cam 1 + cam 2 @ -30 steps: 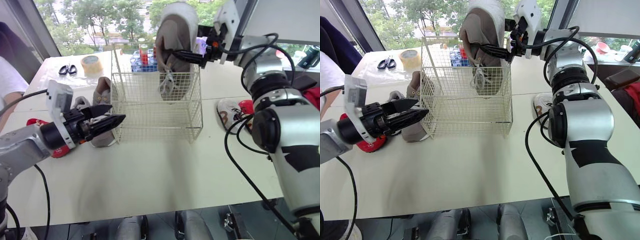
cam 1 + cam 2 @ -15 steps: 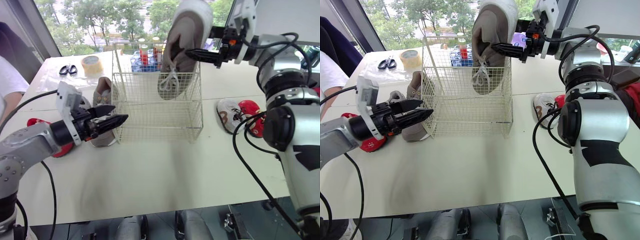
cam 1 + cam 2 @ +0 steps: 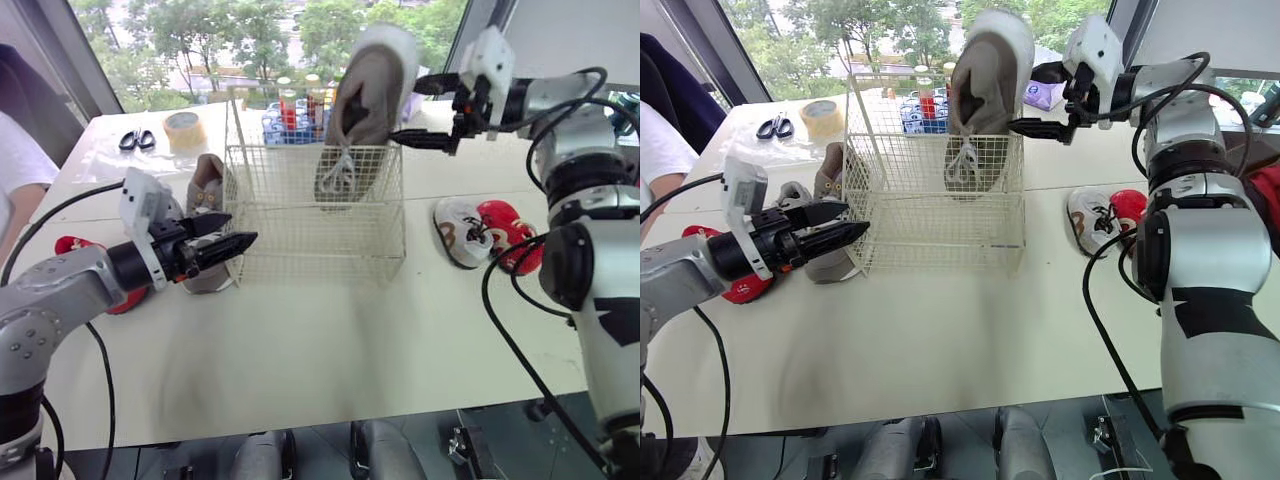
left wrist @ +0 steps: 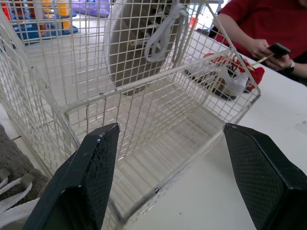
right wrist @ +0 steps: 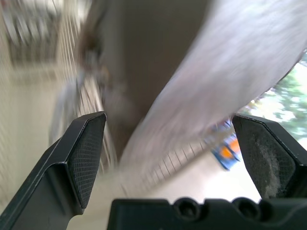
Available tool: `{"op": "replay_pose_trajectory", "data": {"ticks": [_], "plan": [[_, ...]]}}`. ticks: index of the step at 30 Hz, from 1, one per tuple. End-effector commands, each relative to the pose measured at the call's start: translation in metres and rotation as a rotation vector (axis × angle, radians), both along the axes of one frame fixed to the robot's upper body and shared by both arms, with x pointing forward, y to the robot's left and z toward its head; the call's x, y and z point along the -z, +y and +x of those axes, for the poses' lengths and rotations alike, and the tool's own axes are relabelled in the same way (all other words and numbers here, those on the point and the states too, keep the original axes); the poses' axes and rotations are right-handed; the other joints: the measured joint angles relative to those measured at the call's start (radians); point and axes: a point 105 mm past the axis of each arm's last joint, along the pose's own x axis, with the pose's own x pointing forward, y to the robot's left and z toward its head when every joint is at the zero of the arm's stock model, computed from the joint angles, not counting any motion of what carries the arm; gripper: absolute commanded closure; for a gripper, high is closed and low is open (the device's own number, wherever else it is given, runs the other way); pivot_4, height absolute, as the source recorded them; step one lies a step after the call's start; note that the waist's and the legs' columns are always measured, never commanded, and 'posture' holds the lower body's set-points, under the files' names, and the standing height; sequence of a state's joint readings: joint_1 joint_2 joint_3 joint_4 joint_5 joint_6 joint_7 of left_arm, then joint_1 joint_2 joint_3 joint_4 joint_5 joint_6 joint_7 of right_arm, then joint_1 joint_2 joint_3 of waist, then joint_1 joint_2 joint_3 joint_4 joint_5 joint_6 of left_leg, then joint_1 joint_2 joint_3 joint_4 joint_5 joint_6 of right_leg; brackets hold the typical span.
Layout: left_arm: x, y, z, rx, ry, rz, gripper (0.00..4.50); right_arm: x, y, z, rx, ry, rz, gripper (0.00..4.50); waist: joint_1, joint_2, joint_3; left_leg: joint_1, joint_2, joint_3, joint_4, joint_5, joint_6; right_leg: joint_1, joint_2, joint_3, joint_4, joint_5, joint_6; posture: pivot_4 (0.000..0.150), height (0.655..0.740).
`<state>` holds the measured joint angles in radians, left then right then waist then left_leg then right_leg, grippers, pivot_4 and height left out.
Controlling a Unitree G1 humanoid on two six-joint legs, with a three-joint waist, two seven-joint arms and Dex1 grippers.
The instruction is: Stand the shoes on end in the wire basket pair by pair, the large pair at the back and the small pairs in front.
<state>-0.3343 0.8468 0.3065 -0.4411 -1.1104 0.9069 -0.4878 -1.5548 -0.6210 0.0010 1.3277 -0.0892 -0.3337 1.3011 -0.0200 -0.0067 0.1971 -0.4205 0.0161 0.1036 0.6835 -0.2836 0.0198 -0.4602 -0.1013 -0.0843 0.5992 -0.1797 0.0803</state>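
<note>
The right claw (image 3: 408,108) has let go of the large grey shoe (image 3: 365,95) and drawn back, so the shoe now stands toe-down at the back of the wire basket (image 3: 300,240), just ahead of the claw's widely parted, empty fingers. The left claw (image 3: 240,228) hovers partly open and empty, the basket's near corner just ahead of its tips and the matching grey shoe (image 3: 205,185) lying on the surface (image 3: 320,340) just behind it. The first large shoe looks placed; next, the left claw likely needs to grip that mate and stand it alongside.

No writing, label, brand or number is legible on anything here.
</note>
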Motion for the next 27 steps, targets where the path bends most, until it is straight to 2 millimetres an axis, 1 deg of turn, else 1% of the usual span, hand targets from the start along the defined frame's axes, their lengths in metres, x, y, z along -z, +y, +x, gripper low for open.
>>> {"op": "replay_pose_trajectory", "data": {"ticks": [1,4,6,8,10,12,13,14,16,17,18,19,20,21,22,23,24,26,27], "plan": [[-0.007,-0.003,0.001,0.01,-0.039,0.01,0.95,-0.026,0.004,-0.014,-0.078,-0.025,-0.002,0.03,-0.002,0.0,0.0,0.0,0.0,0.0,0.0,0.0,0.0,0.0,0.0,0.0,0.0,0.0,0.0,0.15,0.74],[-0.007,-0.002,0.001,0.006,-0.043,0.017,0.95,-0.023,-0.005,-0.017,-0.074,0.012,-0.013,0.03,-0.001,0.0,0.0,0.001,0.0,0.0,0.0,0.001,-0.001,0.0,0.0,0.0,0.002,0.0,0.0,0.15,0.74],[-0.011,0.002,0.002,-0.014,-0.054,0.006,0.95,-0.027,-0.018,-0.02,-0.049,0.026,0.015,0.03,0.003,0.0,0.0,0.002,0.0,0.0,0.0,0.001,-0.001,0.0,0.0,0.0,0.002,0.0,0.0,0.15,0.74],[-0.02,0.009,0.001,-0.041,-0.075,-0.02,0.95,-0.03,-0.037,-0.023,0.011,0.045,0.018,0.03,0.008,0.0,0.0,0.001,0.0,0.0,0.0,0.001,-0.001,0.001,0.0,0.0,0.002,0.0,0.0,0.15,0.74],[-0.033,0.02,0.002,-0.087,-0.098,-0.074,0.95,-0.038,-0.057,-0.029,0.056,0.043,0.058,0.03,0.009,0.0,0.0,0.001,0.0,-0.001,0.0,0.001,-0.001,0.001,0.0,0.0,0.002,0.0,0.0,0.15,0.74],[-0.05,0.037,0.008,-0.168,-0.127,-0.112,0.43,-0.057,-0.073,-0.041,0.056,0.008,0.172,0.0,0.009,0.0,0.0,0.001,0.0,-0.002,0.0,0.001,-0.001,0.001,-0.001,0.0,0.002,0.0,0.0,0.15,0.74],[-0.057,0.046,0.013,-0.215,-0.135,-0.109,0.09,-0.063,-0.077,-0.048,0.042,0.001,0.211,0.0,0.009,0.0,0.0,0.001,0.0,-0.002,0.0,0.001,-0.001,0.001,-0.001,0.0,0.001,0.0,0.0,0.15,0.74],[-0.063,0.054,0.018,-0.258,-0.141,-0.103,0.03,-0.067,-0.079,-0.054,0.023,0.005,0.234,0.0,0.007,0.0,0.0,0.001,0.0,-0.002,0.0,0.001,-0.001,0.001,-0.001,0.0,0.002,0.0,0.0,0.15,0.74],[-0.079,0.075,0.042,-0.424,-0.154,-0.062,0.03,-0.075,-0.069,-0.07,-0.067,0.04,0.314,0.0,0.006,-0.001,-0.001,0.003,0.0,-0.002,0.0,0.001,-0.001,0.002,0.0,0.0,0.002,0.0,0.0,0.15,0.74],[-0.083,0.081,0.048,-0.471,-0.154,-0.046,0.03,-0.076,-0.063,-0.076,-0.095,0.056,0.334,0.0,0.004,-0.001,-0.001,0.004,0.0,-0.002,0.001,0.001,-0.001,0.004,0.0,0.0,0.002,0.0,0.0,0.15,0.74],[-0.085,0.086,0.057,-0.503,-0.131,-0.025,0.03,-0.072,-0.052,-0.085,-0.133,0.103,0.343,0.0,0.004,-0.001,-0.001,0.007,0.0,-0.001,0.001,0.001,-0.001,0.005,0.001,0.0,0.004,0.0,0.0,0.15,0.74],[-0.08,0.086,0.064,-0.498,-0.056,0.012,0.03,-0.059,-0.036,-0.099,-0.193,0.19,0.313,0.0,0.005,-0.001,-0.001,0.011,0.0,-0.001,0.0,0.001,-0.001,0.009,0.001,0.001,0.005,0.0,0.0,0.15,0.74],[-0.075,0.084,0.07,-0.477,0.011,0.055,0.03,-0.042,-0.017,-0.116,-0.256,0.286,0.272,0.0,0.005,-0.001,-0.001,0.013,0.0,-0.001,-0.001,0.001,-0.001,0.011,0.001,0.001,0.007,0.0,0.0,0.15,0.74],[-0.069,0.081,0.076,-0.454,0.069,0.095,0.03,-0.022,0.0,-0.135,-0.319,0.377,0.219,0.0,0.009,-0.001,-0.001,0.014,0.001,-0.001,0.0,0.001,-0.001,0.011,0.001,0.0,0.009,0.0,0.0,0.15,0.74],[-0.06,0.079,0.085,-0.444,0.135,0.137,0.03,0.001,0.019,-0.152,-0.386,0.459,0.159,0.0,0.012,-0.001,-0.002,0.014,0.001,-0.001,0.0,0.001,-0.002,0.011,0.001,0.0,0.011,-0.001,0.0,0.15,0.74],[-0.054,0.08,0.092,-0.441,0.174,0.167,0.03,0.016,0.032,-0.165,-0.425,0.505,0.128,0.0,0.013,-0.002,-0.002,0.014,0.0,-0.001,0.0,0.001,-0.002,0.011,0.001,0.0,0.012,-0.001,0.0,0.15,0.74],[-0.046,0.08,0.102,-0.444,0.214,0.202,0.03,0.034,0.042,-0.174,-0.441,0.529,0.082,0.0,0.015,-0.002,-0.002,0.014,0.0,-0.001,0.001,0.001,-0.002,0.011,0.001,-0.001,0.012,-0.001,0.0,0.15,0.74],[-0.038,0.084,0.114,-0.456,0.255,0.252,0.03,0.053,0.053,-0.186,-0.454,0.543,0.047,0.0,0.021,-0.002,-0.002,0.014,-0.001,-0.001,0.002,0.001,-0.002,0.011,0.001,-0.001,0.013,-0.001,0.0,0.15,0.74],[-0.033,0.083,0.121,-0.455,0.278,0.274,0.03,0.061,0.056,-0.187,-0.43,0.547,0.041,0.0,0.025,-0.002,-0.002,0.013,-0.001,-0.001,0.002,0.001,-0.002,0.011,0.001,0.0,0.012,-0.001,0.0,0.15,0.74]]}}
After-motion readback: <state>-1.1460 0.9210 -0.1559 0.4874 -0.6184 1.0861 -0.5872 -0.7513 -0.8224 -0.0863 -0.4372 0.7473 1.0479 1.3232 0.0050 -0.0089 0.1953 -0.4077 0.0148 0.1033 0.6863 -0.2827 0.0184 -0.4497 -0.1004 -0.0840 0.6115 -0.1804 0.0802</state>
